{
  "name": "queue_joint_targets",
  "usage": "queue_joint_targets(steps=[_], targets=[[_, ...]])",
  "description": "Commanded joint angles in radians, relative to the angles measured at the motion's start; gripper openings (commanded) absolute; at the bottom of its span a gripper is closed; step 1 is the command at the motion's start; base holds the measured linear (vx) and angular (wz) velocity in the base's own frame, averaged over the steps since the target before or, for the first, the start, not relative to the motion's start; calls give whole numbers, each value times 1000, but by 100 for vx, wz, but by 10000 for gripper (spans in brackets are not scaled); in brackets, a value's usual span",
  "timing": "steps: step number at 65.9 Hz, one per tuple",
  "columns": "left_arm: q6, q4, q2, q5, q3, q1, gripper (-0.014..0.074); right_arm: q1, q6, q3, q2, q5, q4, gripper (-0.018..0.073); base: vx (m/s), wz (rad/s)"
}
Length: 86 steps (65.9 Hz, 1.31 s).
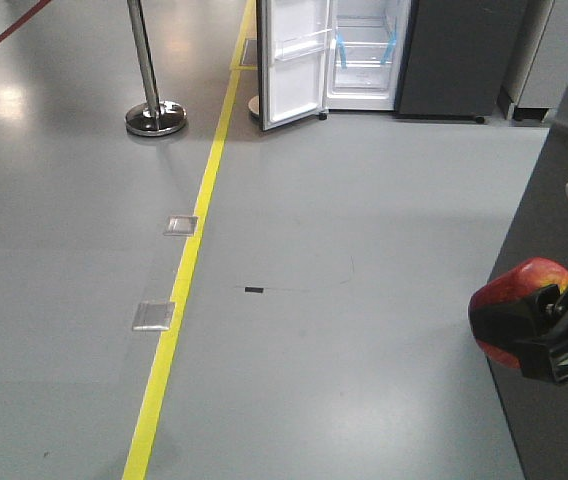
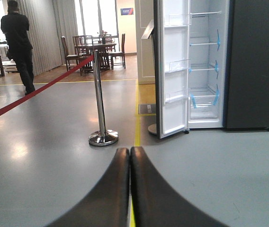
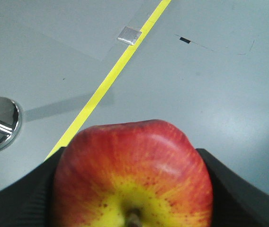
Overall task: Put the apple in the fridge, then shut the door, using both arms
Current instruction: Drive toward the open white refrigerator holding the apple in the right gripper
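Observation:
The red and yellow apple (image 3: 132, 175) fills the lower part of the right wrist view, with my right gripper (image 3: 132, 189) shut on it from both sides. From the front the apple (image 1: 514, 290) hangs at the right edge, held in the black right gripper (image 1: 534, 325). The fridge (image 1: 454, 55) stands far ahead at the top, and its door (image 1: 292, 60) is swung open with the white inside showing. In the left wrist view the fridge (image 2: 253, 61) and open door (image 2: 172, 71) are ahead to the right. My left gripper (image 2: 129, 151) is shut with nothing in it.
A chrome stanchion (image 1: 154, 110) with a red rope (image 2: 40, 90) stands left of the fridge. A yellow floor line (image 1: 189, 260) runs toward it, with two metal floor plates (image 1: 154, 315) beside it. A dark cabinet side (image 1: 564, 300) is at the right. A person (image 2: 18, 45) stands far left.

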<state>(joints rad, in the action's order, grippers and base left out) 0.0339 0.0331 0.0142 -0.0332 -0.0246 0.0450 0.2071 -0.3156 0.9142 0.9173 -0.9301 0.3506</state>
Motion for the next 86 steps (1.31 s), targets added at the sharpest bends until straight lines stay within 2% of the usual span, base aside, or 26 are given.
queue_joint_targets(steps=[1, 86], targets=[[7, -2, 1, 70, -25, 4, -6, -2, -10, 28, -9, 56, 19, 143, 35, 3], [7, -2, 1, 70, -25, 4, -6, -2, -10, 28, -9, 56, 19, 143, 34, 0]])
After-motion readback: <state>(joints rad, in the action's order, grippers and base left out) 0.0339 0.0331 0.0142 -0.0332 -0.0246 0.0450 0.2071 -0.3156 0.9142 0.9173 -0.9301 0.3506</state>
